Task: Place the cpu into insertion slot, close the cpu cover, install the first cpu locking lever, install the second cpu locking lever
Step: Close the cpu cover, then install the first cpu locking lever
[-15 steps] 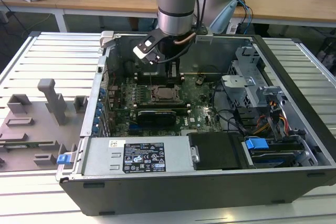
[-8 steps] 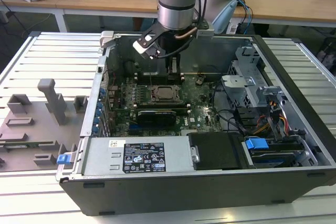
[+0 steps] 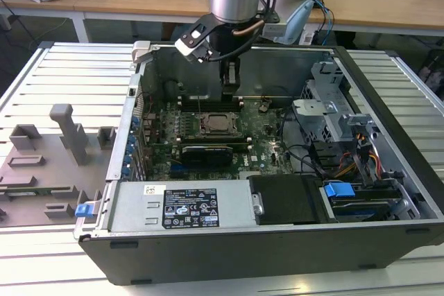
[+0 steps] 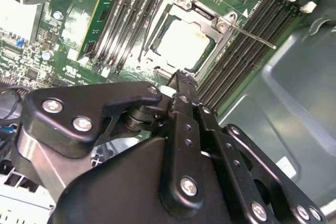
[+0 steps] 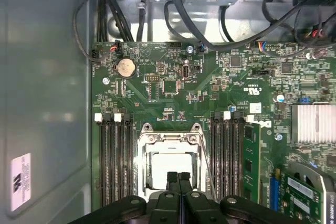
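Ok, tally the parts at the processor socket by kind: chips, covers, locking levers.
cpu: 1
cover: 1
levers: 2
Total: 4

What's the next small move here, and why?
Probably nudge the shut gripper toward the locking lever and press it down: the cpu sits in the socket, the cpu cover looks closed over it, and the lever's rod seems unlatched, angled out over the memory slots.
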`<state>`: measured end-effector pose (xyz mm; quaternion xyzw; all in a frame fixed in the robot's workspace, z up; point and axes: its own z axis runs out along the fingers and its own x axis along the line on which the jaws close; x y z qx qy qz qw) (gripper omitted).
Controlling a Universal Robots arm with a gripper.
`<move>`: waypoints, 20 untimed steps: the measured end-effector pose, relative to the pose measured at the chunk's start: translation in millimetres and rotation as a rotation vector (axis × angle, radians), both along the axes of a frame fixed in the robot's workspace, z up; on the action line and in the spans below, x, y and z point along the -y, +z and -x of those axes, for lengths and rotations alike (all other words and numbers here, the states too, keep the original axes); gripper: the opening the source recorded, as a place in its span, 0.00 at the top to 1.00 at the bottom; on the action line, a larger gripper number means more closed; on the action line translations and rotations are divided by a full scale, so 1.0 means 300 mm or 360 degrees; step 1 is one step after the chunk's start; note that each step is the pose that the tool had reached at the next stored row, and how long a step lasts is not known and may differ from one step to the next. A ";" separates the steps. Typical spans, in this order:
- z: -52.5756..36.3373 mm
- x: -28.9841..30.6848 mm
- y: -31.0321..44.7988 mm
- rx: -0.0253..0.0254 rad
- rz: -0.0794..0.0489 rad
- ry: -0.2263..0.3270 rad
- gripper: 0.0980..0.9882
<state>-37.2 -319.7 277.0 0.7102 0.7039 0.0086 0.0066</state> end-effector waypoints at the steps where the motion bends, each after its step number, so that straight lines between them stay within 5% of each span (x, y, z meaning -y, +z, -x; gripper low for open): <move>1: 0.000 0.000 0.004 -0.00001 0.0000 0.0000 0.99; 15: 0.000 0.000 0.006 0.00001 0.0000 0.0006 0.99; 20: 0.000 0.000 0.006 -0.00001 0.0000 0.0178 0.99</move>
